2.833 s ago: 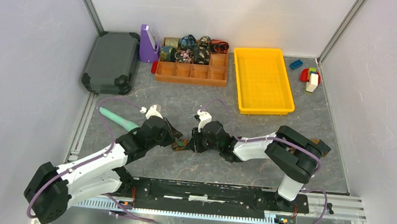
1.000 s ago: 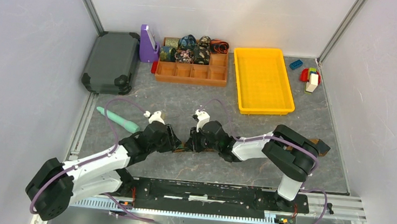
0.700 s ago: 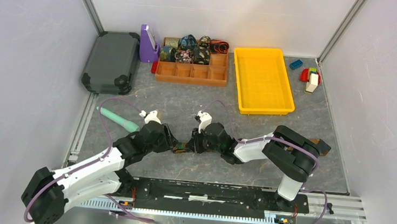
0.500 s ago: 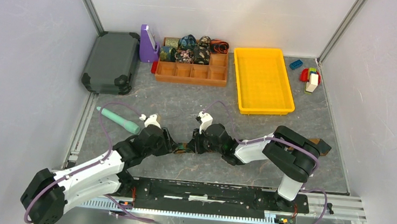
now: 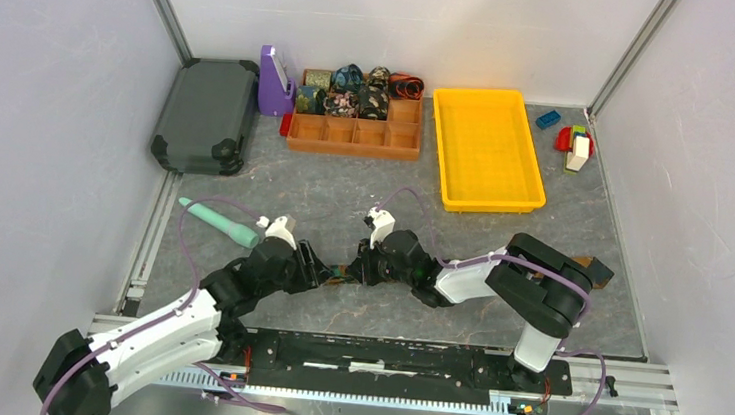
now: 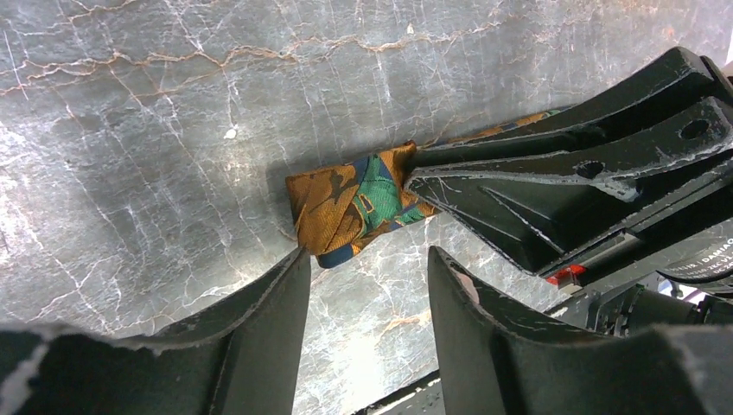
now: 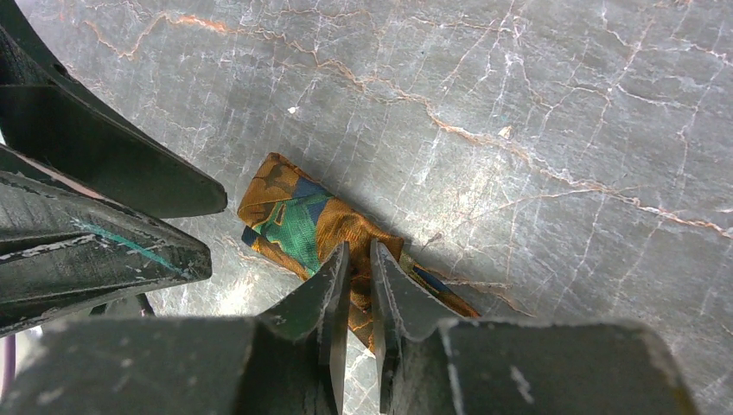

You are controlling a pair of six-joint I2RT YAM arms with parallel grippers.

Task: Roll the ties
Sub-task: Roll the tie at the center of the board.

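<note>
Pinches the tie in the right tool — jaws drawn almost together on the cloth just behind its folded end. Shows the left tool spread wide and empty, with that fold at about 12 o'clock, just beyond the tips. Lies flat on the table, long axis running off toward 2 o'clock under the right tool. Looks thin, soft, likely slippery — orange print with green and blue over hard marbled grey. Probably calls for the left tool to close on the fold.
</note>
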